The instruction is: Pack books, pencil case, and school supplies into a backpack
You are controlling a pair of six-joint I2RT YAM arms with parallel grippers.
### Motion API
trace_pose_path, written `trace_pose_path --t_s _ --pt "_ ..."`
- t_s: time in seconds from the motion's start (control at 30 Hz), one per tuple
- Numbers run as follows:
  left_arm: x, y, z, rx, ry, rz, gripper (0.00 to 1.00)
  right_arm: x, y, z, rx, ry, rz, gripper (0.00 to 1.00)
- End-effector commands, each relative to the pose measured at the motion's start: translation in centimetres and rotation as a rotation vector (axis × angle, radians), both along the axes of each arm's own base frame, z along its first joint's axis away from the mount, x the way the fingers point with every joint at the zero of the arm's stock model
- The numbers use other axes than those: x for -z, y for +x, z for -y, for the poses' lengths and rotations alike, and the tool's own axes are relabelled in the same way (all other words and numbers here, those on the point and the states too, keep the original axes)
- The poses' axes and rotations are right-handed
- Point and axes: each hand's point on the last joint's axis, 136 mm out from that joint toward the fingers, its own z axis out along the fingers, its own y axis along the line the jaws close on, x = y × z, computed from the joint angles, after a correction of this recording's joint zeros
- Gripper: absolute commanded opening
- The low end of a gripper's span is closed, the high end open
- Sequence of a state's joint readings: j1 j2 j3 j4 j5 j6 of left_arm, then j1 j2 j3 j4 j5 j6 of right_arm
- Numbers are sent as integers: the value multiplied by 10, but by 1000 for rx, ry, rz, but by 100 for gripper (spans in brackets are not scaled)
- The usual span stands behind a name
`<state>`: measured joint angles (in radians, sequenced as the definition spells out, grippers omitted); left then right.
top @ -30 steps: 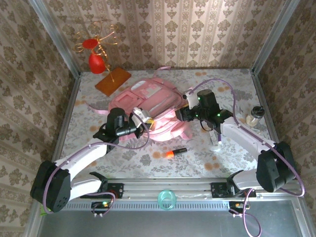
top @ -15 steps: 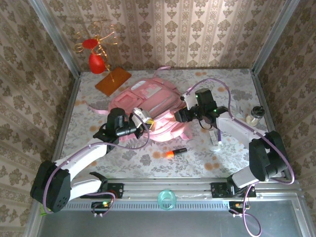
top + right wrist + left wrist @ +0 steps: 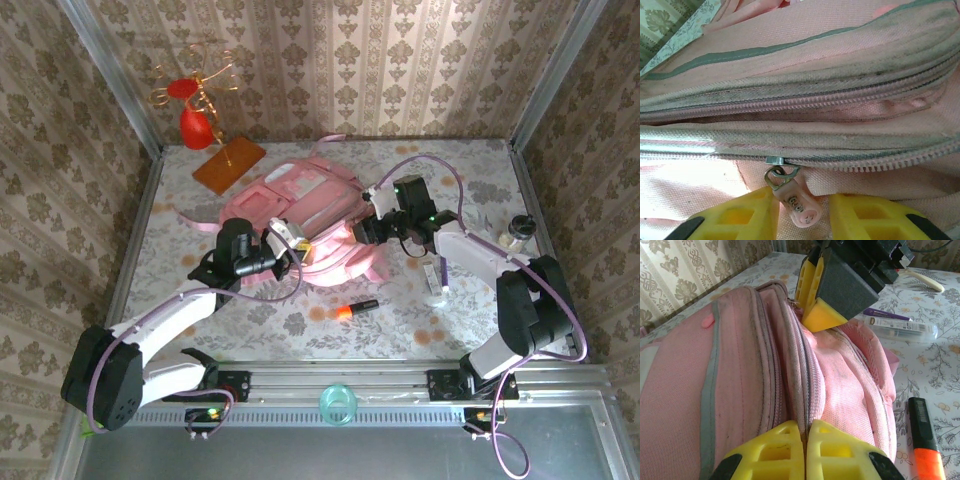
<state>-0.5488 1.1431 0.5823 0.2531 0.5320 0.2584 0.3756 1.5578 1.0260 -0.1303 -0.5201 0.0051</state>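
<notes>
The pink backpack (image 3: 300, 200) lies flat at the middle of the tabletop (image 3: 400, 320), nearer the far edge. Its zip seams face the near edge.

The left gripper (image 3: 288, 243) is at the near left edge of the bag. In the left wrist view its 2 yellow fingers (image 3: 775, 452) are pressed together on a fold of the backpack (image 3: 740, 365) at the zip seam.

The right gripper (image 3: 364, 232) is at the near right edge. In the right wrist view its fingers (image 3: 745, 217) stand apart on either side of the pink zip pull (image 3: 799, 204), which hangs from the slider on the backpack (image 3: 790, 50).

The left arm (image 3: 170, 320) stretches from the near left corner towards the centre. The right arm (image 3: 490, 265) bends at an elbow by the right edge and reaches back left.

The orange and black marker (image 3: 351, 309) lies near the near edge, apart from the bag. The clear stick (image 3: 437, 275) lies beside the right forearm.

A jar (image 3: 517, 232) stands at the right edge and an orange-brown board (image 3: 228, 163) sits in the far left corner. Bare tabletop shows in the far right corner.
</notes>
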Motion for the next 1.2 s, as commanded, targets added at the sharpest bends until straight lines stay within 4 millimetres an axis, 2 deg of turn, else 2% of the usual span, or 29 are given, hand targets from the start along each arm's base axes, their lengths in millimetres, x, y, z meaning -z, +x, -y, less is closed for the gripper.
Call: trace_pose_path --t_s 0.0,0.23,0.37,0.43,0.47,0.6,0.87,0.93,1.03,1.1,1.17 --pt "-29 -1 2 20 -64 83 0 -17 4 -6 -12 48 66 26" --pt "-27 2 0 0 -56 85 0 -19 5 7 72 22 97 9" --pt "-26 5 -2 -18 -50 87 0 -20 1 22 145 -3 127 1" --pt "-26 6 -3 -26 -49 90 0 -15 -2 27 165 -10 124 0" --pt "-25 7 -4 -29 -47 88 0 -23 -5 29 174 4 144 0" --pt "-23 8 -4 -30 -40 92 0 -26 -8 35 215 19 144 0" --pt "-23 5 -4 -19 -39 97 0 -18 -6 58 356 -42 100 0" --pt "-23 4 -3 -14 -43 96 0 -17 -9 48 299 -15 95 0" --pt "-23 4 -3 -11 -45 96 0 -19 -17 22 158 80 95 0" --pt "-23 3 -2 -10 -46 95 0 -20 -15 11 119 131 92 0" --pt "-23 3 -2 -6 -48 93 0 -10 -12 0 93 134 71 0"
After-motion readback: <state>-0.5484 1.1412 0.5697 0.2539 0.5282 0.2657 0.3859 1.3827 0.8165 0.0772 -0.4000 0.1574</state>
